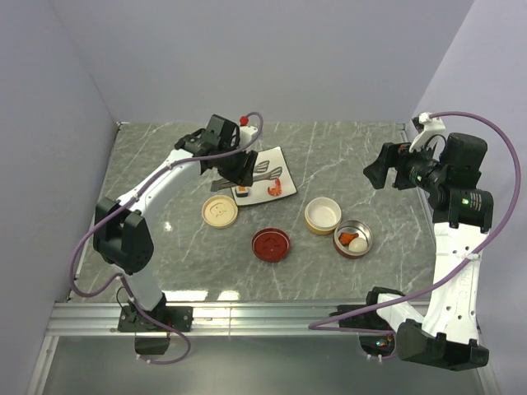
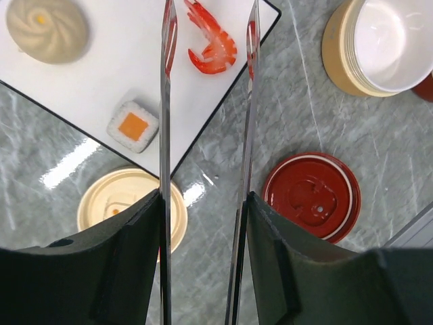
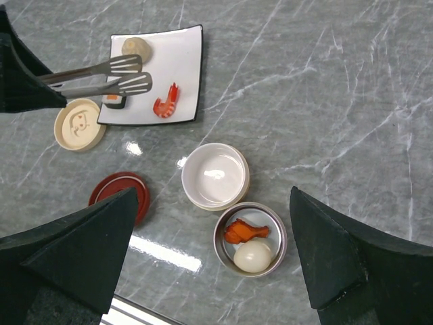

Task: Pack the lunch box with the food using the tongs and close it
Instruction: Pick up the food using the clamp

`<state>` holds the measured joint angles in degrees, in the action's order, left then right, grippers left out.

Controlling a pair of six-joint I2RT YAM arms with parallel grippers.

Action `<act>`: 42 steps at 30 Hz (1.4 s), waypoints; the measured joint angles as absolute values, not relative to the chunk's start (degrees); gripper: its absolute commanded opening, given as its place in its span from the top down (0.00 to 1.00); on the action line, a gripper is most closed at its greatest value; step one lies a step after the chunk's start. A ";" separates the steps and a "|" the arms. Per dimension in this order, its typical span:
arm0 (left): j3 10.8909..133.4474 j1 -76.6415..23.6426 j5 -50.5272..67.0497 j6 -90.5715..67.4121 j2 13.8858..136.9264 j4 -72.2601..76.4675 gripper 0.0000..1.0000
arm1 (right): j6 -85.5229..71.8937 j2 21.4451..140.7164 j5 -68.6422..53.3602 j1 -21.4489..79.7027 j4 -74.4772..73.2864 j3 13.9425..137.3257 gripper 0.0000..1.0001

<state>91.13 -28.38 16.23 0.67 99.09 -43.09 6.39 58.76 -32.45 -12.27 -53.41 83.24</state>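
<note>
The left end effector (image 2: 203,206) holds the tongs (image 2: 164,101). Its two dark fingers (image 2: 128,250) press on the two thin silver arms from the outside. The tongs' tips stand a little apart, up over the white plate (image 2: 88,81). In the left wrist view the red shrimp (image 2: 211,42) shows between the two arms, near their tips. It is not clear if the tongs touch it.

The shrimp lies on the plate near one edge. The beige ball (image 2: 47,28) sits at a far corner of the plate. The sushi roll (image 2: 133,126) sits by the plate's near edge, with its orange middle facing up.

A cream lid (image 2: 128,203) lies on the bench (image 2: 352,128) just beside the plate. A red lid (image 2: 311,196) lies on the bench a bit further off. A cream bowl (image 3: 215,175) stands near it and has no food in it. Right beside the bowl is a round tin (image 3: 276,230). The white egg (image 3: 252,256) and an orange food piece (image 3: 245,231) lie in the tin, close together.

The right end effector (image 1: 377,171) is wide open and holds nothing. It hangs over the right side of the bench, well apart from the plate.
</note>
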 measured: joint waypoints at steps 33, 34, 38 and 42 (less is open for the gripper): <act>95.13 -30.28 15.31 -5.63 112.14 -41.01 0.52 | 6.44 58.76 -32.08 -12.27 -53.23 82.06 0.00; 95.18 -30.50 15.31 -5.63 112.33 -40.97 0.53 | 6.44 58.76 -32.05 -12.27 -53.21 82.06 0.00; 95.74 -31.14 15.14 -5.45 112.86 -41.43 0.61 | 6.44 58.74 -31.97 -12.27 -53.21 82.06 0.00; 96.57 -31.55 15.05 -5.43 113.27 -41.34 0.69 | 6.44 58.74 -31.94 -12.27 -53.21 82.06 0.00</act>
<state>96.57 -31.55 15.05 -5.43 113.27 -41.34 6.44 58.74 -31.94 -12.27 -53.21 82.06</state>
